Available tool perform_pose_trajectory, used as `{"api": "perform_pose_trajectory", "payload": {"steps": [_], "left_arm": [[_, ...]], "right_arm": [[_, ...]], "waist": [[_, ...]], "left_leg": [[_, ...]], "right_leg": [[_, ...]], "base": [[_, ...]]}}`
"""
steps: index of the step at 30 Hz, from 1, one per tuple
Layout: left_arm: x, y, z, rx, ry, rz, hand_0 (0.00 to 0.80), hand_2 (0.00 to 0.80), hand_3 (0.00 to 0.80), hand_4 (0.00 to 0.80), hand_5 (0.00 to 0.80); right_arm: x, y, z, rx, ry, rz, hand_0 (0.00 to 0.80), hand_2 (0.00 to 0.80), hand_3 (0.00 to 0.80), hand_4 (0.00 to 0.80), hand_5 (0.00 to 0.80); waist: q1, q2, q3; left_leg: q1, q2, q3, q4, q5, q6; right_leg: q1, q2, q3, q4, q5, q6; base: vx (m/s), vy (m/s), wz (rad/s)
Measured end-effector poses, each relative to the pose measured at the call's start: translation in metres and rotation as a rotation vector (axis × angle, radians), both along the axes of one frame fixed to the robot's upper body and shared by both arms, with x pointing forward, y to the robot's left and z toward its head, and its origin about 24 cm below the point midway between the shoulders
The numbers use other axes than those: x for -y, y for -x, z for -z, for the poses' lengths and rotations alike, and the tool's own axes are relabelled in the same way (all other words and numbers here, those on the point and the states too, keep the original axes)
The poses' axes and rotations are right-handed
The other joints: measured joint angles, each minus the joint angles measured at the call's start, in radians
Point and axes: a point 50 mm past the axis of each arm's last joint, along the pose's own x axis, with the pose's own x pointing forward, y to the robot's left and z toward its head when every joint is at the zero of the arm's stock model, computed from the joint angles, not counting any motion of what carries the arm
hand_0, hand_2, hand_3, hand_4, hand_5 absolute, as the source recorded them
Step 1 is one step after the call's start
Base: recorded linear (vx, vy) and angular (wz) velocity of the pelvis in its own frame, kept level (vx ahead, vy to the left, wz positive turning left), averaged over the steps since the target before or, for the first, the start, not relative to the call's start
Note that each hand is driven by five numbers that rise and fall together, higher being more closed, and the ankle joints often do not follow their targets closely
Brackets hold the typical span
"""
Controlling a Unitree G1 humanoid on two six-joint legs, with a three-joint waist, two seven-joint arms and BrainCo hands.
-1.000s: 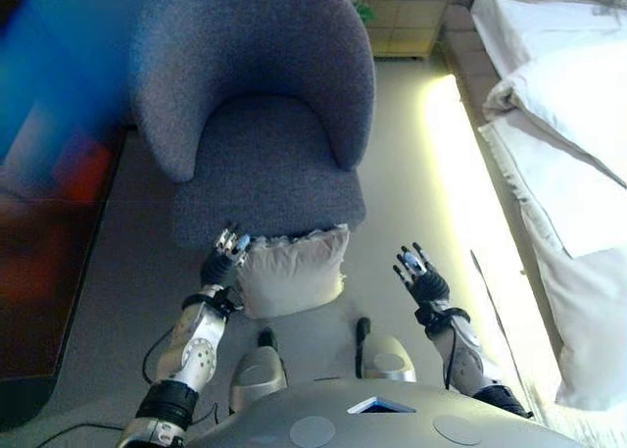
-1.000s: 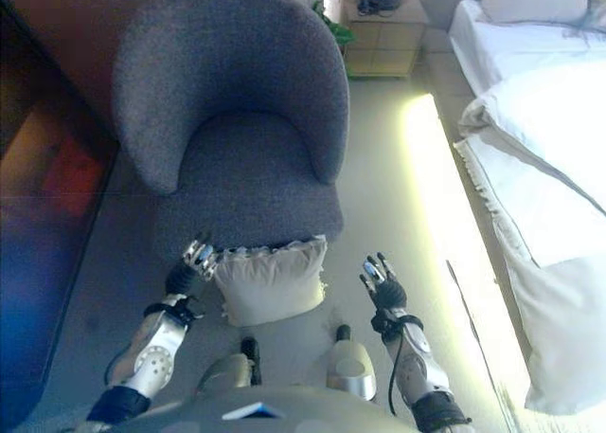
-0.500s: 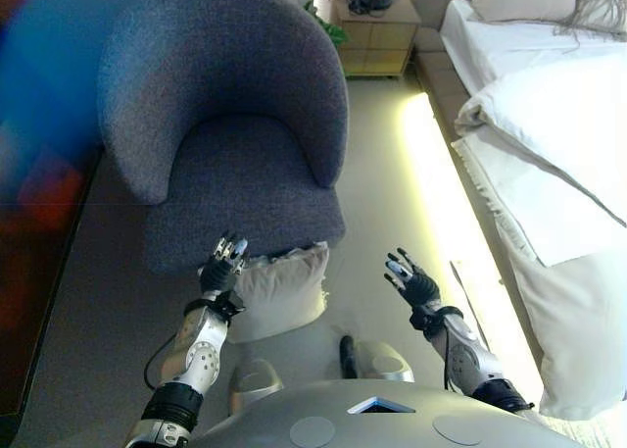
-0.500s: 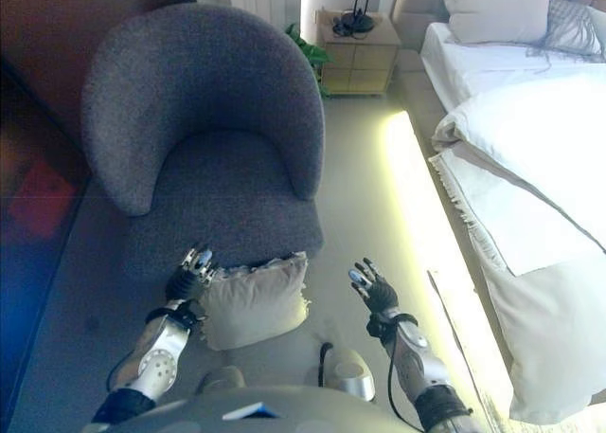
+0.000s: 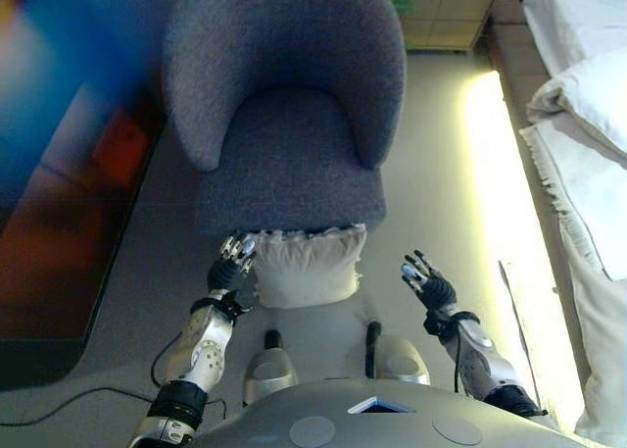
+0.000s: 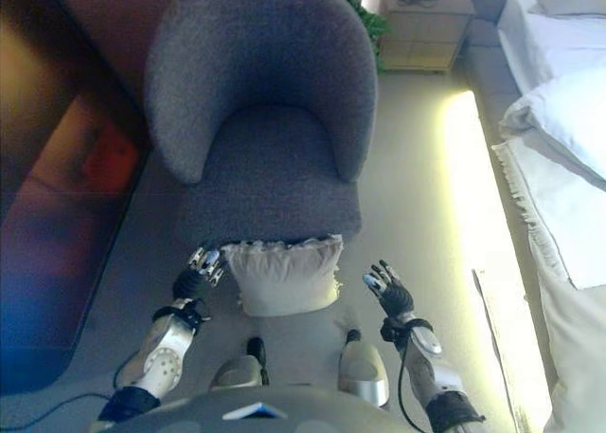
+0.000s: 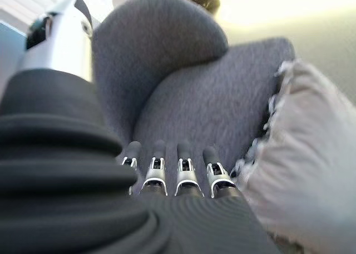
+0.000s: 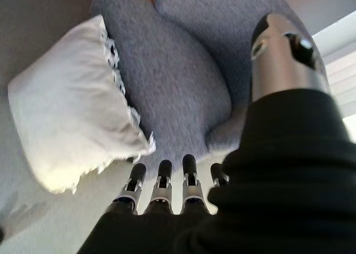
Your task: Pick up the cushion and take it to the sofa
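On the floor: cushion [image 5: 308, 267], cream, soft, square with frilled edges, leaning on the front of the armchair [image 5: 289, 105].
Armchair: grey nubby fabric, rounded tub back, seat bare.
Left hand [image 5: 233, 260]: fingers straight, beside the cushion's left edge; contact cannot be told.
Right hand [image 5: 425, 280]: fingers spread and relaxed, apart from the cushion, holding nothing.
Bed [image 5: 588, 95]: white bedding, at right.

The cushion [image 5: 308, 264] is propped against the front of the armchair [image 5: 290, 105] — a bed [image 5: 588, 124] is seen to the armchair's right.
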Motion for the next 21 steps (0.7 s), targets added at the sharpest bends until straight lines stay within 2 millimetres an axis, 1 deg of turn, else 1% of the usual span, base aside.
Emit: {"api": "perform_pose_trajectory", "payload": {"steps": [2,3,4,5,6,8,9,10,11,12,13,14,17,18,21], "left_arm": [[-0.001,-0.003,0.001,-0.006,-0.009,-0.001,0.0,0.0,0.0,0.0,0.0],[-0.003,-0.005,0.003,-0.012,-0.029,0.006,0.0,0.0,0.0,0.0,0.0],[-0.004,-0.006,0.004,-0.019,-0.044,0.011,0.0,0.0,0.0,0.0,0.0],[-0.006,-0.007,0.006,-0.032,-0.061,0.015,0.0,0.0,0.0,0.0,0.0],[-0.007,-0.005,0.009,-0.048,-0.081,0.02,0.0,0.0,0.0,0.0,0.0],[-0.011,-0.003,0.013,-0.065,-0.112,0.035,0.0,0.0,0.0,0.0,0.0],[-0.014,-0.002,0.013,-0.07,-0.134,0.043,0.0,0.0,0.0,0.0,0.0],[-0.019,-0.002,0.011,-0.069,-0.152,0.046,0.0,0.0,0.0,0.0,0.0],[-0.024,-0.003,0.009,-0.065,-0.176,0.049,0.0,0.0,0.0,0.0,0.0],[-0.027,-0.004,0.007,-0.061,-0.187,0.051,0.0,0.0,0.0,0.0,0.0],[-0.028,-0.005,0.007,-0.06,-0.19,0.051,0.0,0.0,0.0,0.0,0.0],[-0.026,-0.005,0.007,-0.058,-0.185,0.052,0.0,0.0,0.0,0.0,0.0],[-0.016,-0.006,0.008,-0.051,-0.156,0.041,0.0,0.0,0.0,0.0,0.0],[-0.013,-0.006,0.009,-0.052,-0.146,0.036,0.0,0.0,0.0,0.0,0.0],[-0.009,-0.002,0.012,-0.061,-0.127,0.029,0.0,0.0,0.0,0.0,0.0]], "right_arm": [[0.0,-0.005,-0.002,0.009,0.008,0.007,0.0,0.0,0.0,0.0,0.0],[-0.001,-0.008,-0.004,0.015,0.011,0.01,0.0,0.0,0.0,0.0,0.0],[-0.001,-0.01,-0.004,0.019,0.014,0.013,0.0,0.0,0.0,0.0,0.0],[-0.002,-0.013,-0.005,0.024,0.018,0.025,0.0,0.0,0.0,0.0,0.0],[-0.004,-0.016,-0.005,0.026,0.017,0.035,0.0,0.0,0.0,0.0,0.0],[-0.007,-0.017,-0.004,0.028,0.009,0.045,0.0,0.0,0.0,0.0,0.0],[-0.009,-0.014,-0.002,0.017,0.004,0.044,0.0,0.0,0.0,0.0,0.0],[-0.011,-0.009,0.002,-0.003,0.003,0.04,0.0,0.0,0.0,0.0,0.0],[-0.012,-0.006,0.005,-0.02,0.006,0.036,0.0,0.0,0.0,0.0,0.0],[-0.01,-0.005,0.006,-0.025,0.012,0.035,0.0,0.0,0.0,0.0,0.0],[-0.01,-0.005,0.006,-0.023,0.016,0.034,0.0,0.0,0.0,0.0,0.0],[-0.007,-0.006,0.005,-0.02,0.026,0.034,0.0,0.0,0.0,0.0,0.0],[-0.002,-0.009,0.002,-0.013,0.058,0.016,0.0,0.0,0.0,0.0,0.0],[-0.002,-0.012,0.001,-0.007,0.064,0.01,0.0,0.0,0.0,0.0,0.0],[-0.002,-0.013,-0.001,0.003,0.064,0.005,0.0,0.0,0.0,0.0,0.0]], "waist": [[0.002,0.003,0.0],[0.004,0.002,0.0],[0.004,0.0,0.0],[0.004,-0.001,0.0],[0.004,-0.002,0.0],[0.003,-0.008,0.005],[0.002,-0.016,0.004],[0.002,-0.027,-0.002],[0.002,-0.036,-0.007],[0.0,-0.037,-0.007],[-0.001,-0.038,-0.008],[-0.004,-0.04,-0.008],[0.001,-0.021,0.0],[0.001,-0.017,0.002],[0.003,-0.019,0.002]], "left_leg": [[0.013,-0.016,0.001,0.007,-0.013,0.012],[0.013,-0.027,0.003,0.016,-0.021,0.014],[0.012,-0.027,0.005,0.02,-0.025,0.017],[0.009,-0.035,0.009,0.026,-0.031,0.02],[0.008,-0.037,0.025,0.035,-0.041,0.021],[0.008,-0.033,0.037,0.053,-0.056,0.027],[0.008,-0.032,0.043,0.057,-0.059,0.027],[0.005,-0.036,0.047,0.059,-0.06,0.026],[-0.007,-0.031,0.049,0.06,-0.058,0.024],[-0.024,-0.02,0.048,0.06,-0.052,0.019],[-0.035,-0.015,0.047,0.06,-0.048,0.015],[-0.051,-0.009,0.042,0.059,-0.038,0.016],[-0.062,0.012,0.049,0.03,-0.015,0.006],[-0.055,0.019,0.049,0.005,0.002,-0.003],[-0.001,0.025,0.048,-0.055,0.025,-0.011]], "right_leg": [[0.037,-0.015,-0.003,-0.026,0.016,0.015],[0.043,-0.02,-0.003,-0.03,0.018,0.018],[0.041,-0.027,-0.012,-0.022,0.019,0.019],[0.025,-0.034,-0.03,0.011,0.019,0.017],[-0.001,-0.039,-0.035,0.052,0.02,0.012],[-0.025,-0.048,-0.035,0.095,0.022,0.004],[-0.025,-0.054,-0.035,0.089,0.021,-0.002],[-0.024,-0.06,-0.036,0.058,0.009,-0.02],[-0.024,-0.063,-0.04,0.029,0.006,-0.003],[-0.025,-0.056,-0.054,0.001,0.024,0.004],[-0.028,-0.051,-0.054,-0.011,0.036,0.005],[-0.039,-0.04,-0.055,-0.02,0.046,0.0],[-0.027,-0.009,-0.062,-0.106,0.1,-0.016],[-0.003,0.005,-0.069,-0.157,0.132,-0.017],[0.068,0.024,-0.085,-0.25,0.164,-0.02]], "base": [[0.088,0.154,0.04],[0.09,0.178,0.02],[0.095,0.178,-0.03],[0.095,0.14,-0.14],[0.103,0.072,-0.24],[0.088,-0.03,-0.31],[0.042,-0.13,-0.21],[0.007,-0.169,-0.15],[-0.008,-0.192,-0.11],[-0.025,-0.17,-0.09],[-0.04,-0.17,-0.02],[-0.049,-0.163,-0.01],[0.024,-0.122,-0.05],[0.065,-0.09,-0.03],[0.042,-0.07,0.04]]}}
